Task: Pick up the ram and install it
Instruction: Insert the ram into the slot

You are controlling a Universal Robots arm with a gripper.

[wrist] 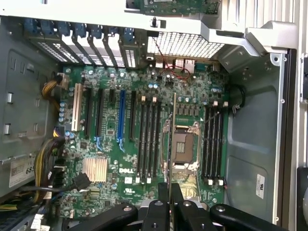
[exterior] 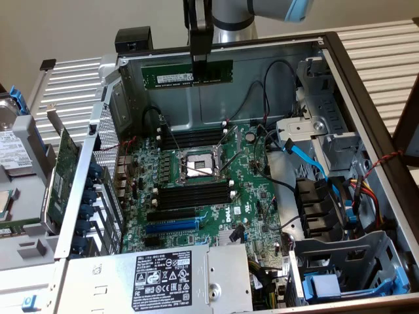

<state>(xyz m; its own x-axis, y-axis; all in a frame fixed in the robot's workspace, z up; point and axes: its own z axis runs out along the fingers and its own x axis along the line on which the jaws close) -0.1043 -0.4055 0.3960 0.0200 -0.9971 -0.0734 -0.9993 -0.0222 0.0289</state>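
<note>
Firmly held: ram (exterior: 171,73) aloft

The gripper (exterior: 198,62) has its fingers clamped on the ram's upper edge, level, high over the motherboard (exterior: 216,212). Judged risk: coming down skewed to the memory slots (exterior: 193,139) would jam it against their white clips (exterior: 224,123). "DELL" reads on the motherboard; the ram's label is illegible.

At the upper middle of the exterior view, the arm (exterior: 230,14) is a smooth silver-grey metal tube, with a pale blue end cap (exterior: 298,9) on the joint at the frame's top right. Below it the gripper (exterior: 198,65) is matt black, a flat narrow block running down into slim straight fingers. In the wrist view the gripper (wrist: 169,192) appears as glossy black curved links (wrist: 106,217), each with a round recessed pivot screw (wrist: 127,209).
</note>
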